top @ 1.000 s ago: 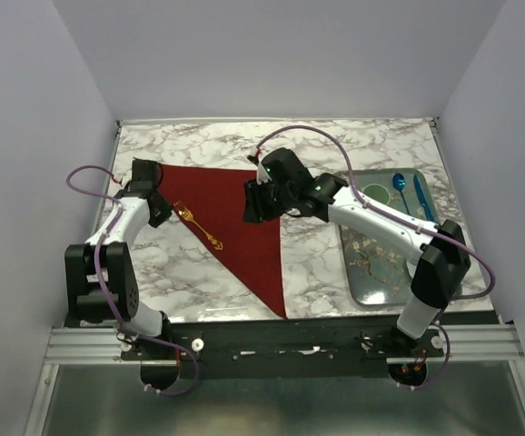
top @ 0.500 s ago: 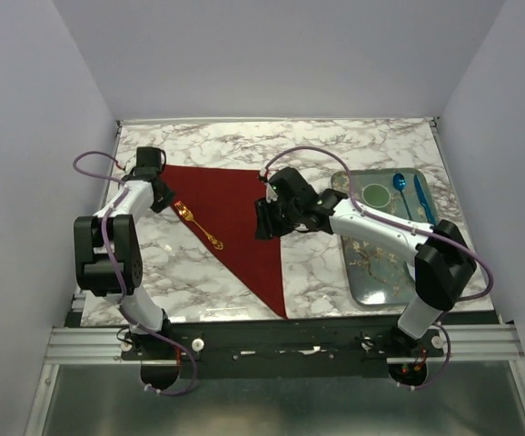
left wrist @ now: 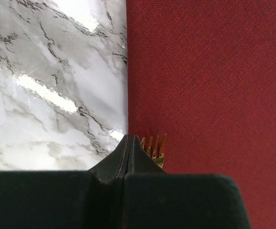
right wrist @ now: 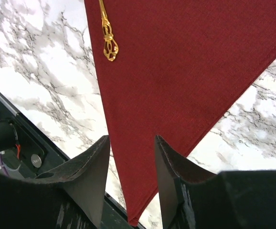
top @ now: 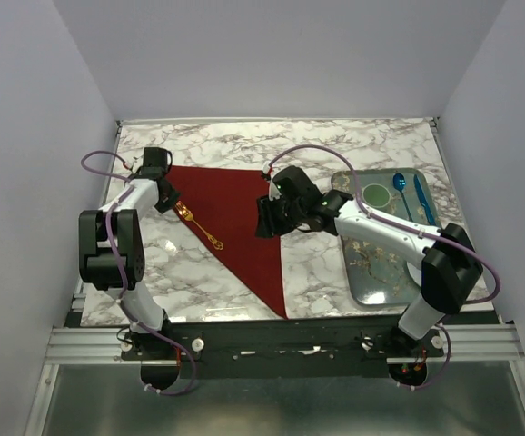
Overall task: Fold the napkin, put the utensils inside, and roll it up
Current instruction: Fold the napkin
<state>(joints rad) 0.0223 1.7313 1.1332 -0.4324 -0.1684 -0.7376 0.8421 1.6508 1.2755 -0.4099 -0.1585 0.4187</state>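
Note:
The dark red napkin [top: 235, 213] lies flat on the marble table, folded into a triangle with its tip toward the near edge. A gold fork [top: 199, 227], one of the utensils, rests along its left edge. My left gripper [top: 169, 203] is at the napkin's left edge, shut [left wrist: 130, 141], and the fork's tines [left wrist: 153, 147] show just right of its tips. I see nothing held between them. My right gripper [top: 262, 222] hovers over the napkin's right part, open [right wrist: 132, 139], with only napkin [right wrist: 176, 71] below. The fork's handle [right wrist: 109, 45] shows further off.
A grey-green tray [top: 362, 272] stands at the right of the table with a blue spoon [top: 399, 183], a second blue utensil [top: 422, 198] and a green disc [top: 375, 193]. The dark frame rail [top: 272, 331] runs along the near edge.
The left arm has reached forward, bringing its gripper a little farther up the napkin's left edge. The right gripper has shifted slightly right and nearer. Napkin and fork have not moved.

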